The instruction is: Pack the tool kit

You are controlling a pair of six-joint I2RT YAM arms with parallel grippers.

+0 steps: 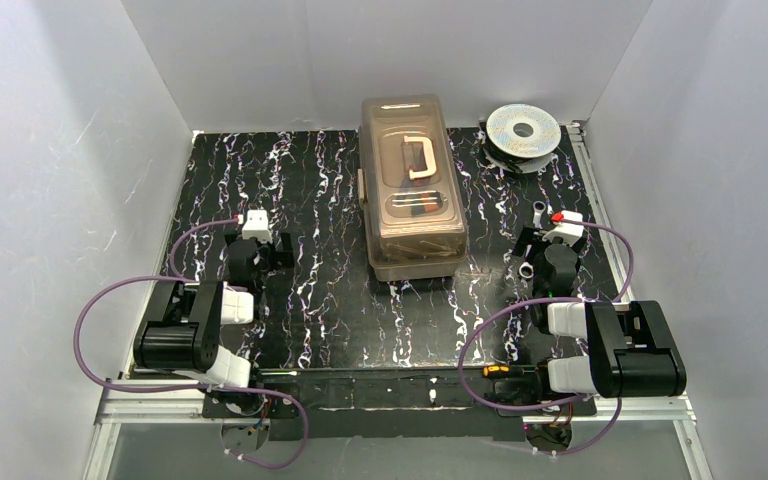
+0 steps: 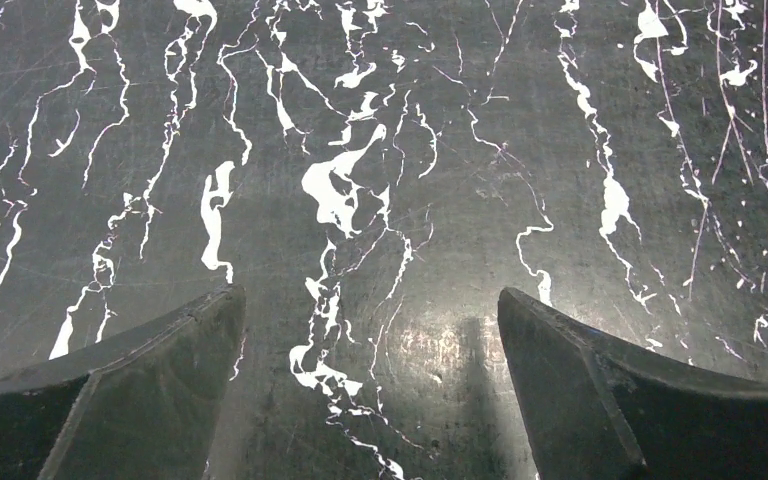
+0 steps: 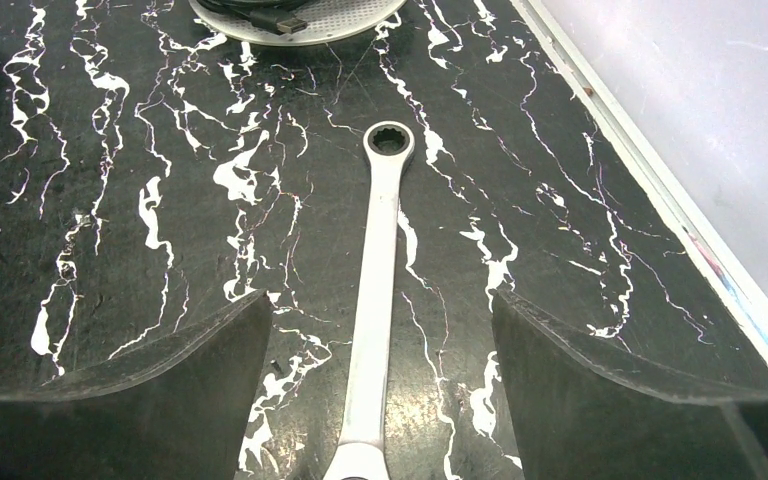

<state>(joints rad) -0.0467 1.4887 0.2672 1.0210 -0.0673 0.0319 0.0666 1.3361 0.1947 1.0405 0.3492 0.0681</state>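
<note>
Between the matt, dark fingers (image 3: 150, 390) of the right gripper (image 3: 377, 296), the wrench (image 3: 381, 230) is bare silver metal, smooth with a soft shine. Under the left gripper (image 2: 370, 291), the table top (image 2: 440, 180) is black with white veins — slightly glossy and finely scratched. Ahead and to the left of the right gripper, the toolbox (image 1: 415, 250) looks like smooth plastic — smoky and translucent on top.

This is a robotics lab test cell. Plain white panel walls (image 1: 50, 150) box in three sides of a black worktop veined in white like marble (image 1: 320, 300). A bare aluminium frame rail (image 1: 150, 408) runs along its near edge, where a black-and-white left arm (image 1: 195, 325) and right arm (image 1: 615, 345) are bolted, trailing looping purple cables (image 1: 77, 325). A taupe plastic toolbox with a smoky lid (image 1: 413, 190) stands toward the worktop's far edge.
</note>
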